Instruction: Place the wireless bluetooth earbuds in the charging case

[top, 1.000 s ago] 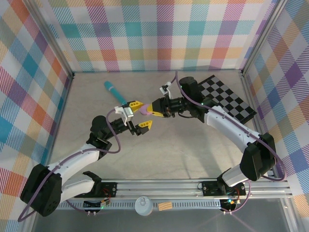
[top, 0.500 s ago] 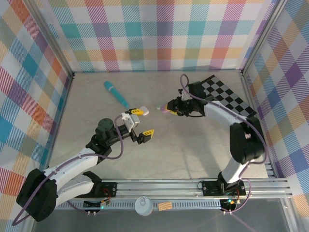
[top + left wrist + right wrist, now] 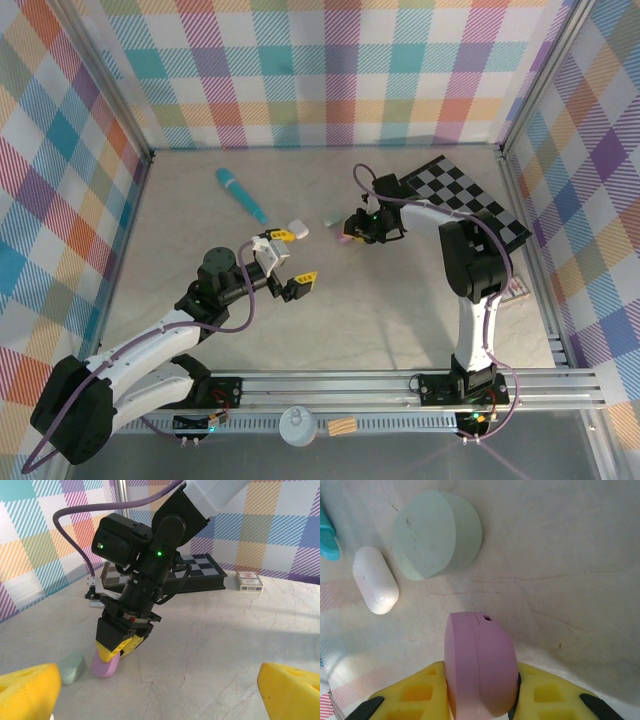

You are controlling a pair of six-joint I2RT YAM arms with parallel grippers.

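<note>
Purple charging case [image 3: 480,670] now pinched by right gripper [image 3: 119,647] alone, lowered; left gripper [image 3: 293,257] withdrawn, gaping; insertion apparently done.

Top external: we look down from behind, far off.
Left wrist: we sit low, facing the pink case [image 3: 105,666].
Right wrist: we hang close above it.

The right pincer [image 3: 118,647] points down, its yellow fingers clamped on the purple case [image 3: 105,664], whose lower end meets the table [image 3: 210,645]. A pale green case [image 3: 71,667] lies just left of the purple case. Well behind the purple case and to its right lies a chessboard [image 3: 195,577], with a card box [image 3: 249,580] further right. Nearer than the purple case, the left pincer [image 3: 157,692] has its jaws spread wide.
</note>
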